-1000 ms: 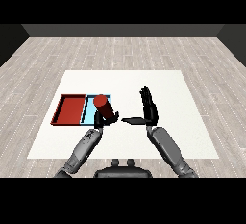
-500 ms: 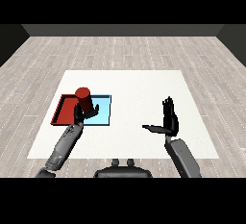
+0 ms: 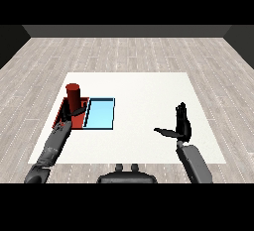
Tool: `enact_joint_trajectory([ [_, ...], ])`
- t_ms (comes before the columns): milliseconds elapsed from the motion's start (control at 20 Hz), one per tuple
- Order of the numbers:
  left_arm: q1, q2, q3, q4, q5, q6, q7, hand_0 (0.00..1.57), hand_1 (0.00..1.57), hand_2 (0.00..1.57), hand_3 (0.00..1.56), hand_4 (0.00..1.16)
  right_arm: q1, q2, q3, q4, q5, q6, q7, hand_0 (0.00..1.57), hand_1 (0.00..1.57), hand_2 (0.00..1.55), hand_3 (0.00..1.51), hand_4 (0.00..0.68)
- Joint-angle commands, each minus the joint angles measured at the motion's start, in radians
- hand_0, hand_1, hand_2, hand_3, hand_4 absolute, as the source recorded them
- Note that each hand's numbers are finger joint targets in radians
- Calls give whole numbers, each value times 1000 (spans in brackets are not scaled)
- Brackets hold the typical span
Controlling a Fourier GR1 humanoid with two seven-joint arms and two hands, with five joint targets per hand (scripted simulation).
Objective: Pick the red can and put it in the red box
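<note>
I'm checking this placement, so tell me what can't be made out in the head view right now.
- Whether the red can rests on the red tray floor: the left hand curled round it covers its base.
- Most of the red tray's inside: hidden by can, hand and forearm.
- The right hand palm: seen edge-on.
- The light blue tray wall height: too small to tell.

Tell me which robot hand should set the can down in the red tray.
Left. The left robot hand already curls round the can over the red tray; the right robot hand is open, far off.
</note>
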Motion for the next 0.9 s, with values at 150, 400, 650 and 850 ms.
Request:
enact_joint_trajectory([
  [150, -213, 23, 75, 447, -37, -58, -44, 1571, 1571, 1564, 1493, 1058, -51, -4, -27, 91, 29, -3, 21, 0, 0, 0, 0, 0],
  [400, -230, -44, 54, 629, -86, 6, -5, 1363, 1363, 1247, 1285, 948, -103, 63, -35, 168, -5, 19, -16, 0, 0, 0, 0, 0],
  [650, -269, -15, 42, 757, -117, -17, 85, 593, 593, 628, 406, 781, -129, 33, -79, 210, -8, 37, -27, 0, 0, 0, 0, 0],
  [850, -226, 6, 114, 778, -51, -22, 75, 887, 887, 877, 343, 676, -164, 82, -74, 299, -4, 50, -85, 0, 0, 0, 0, 0],
])
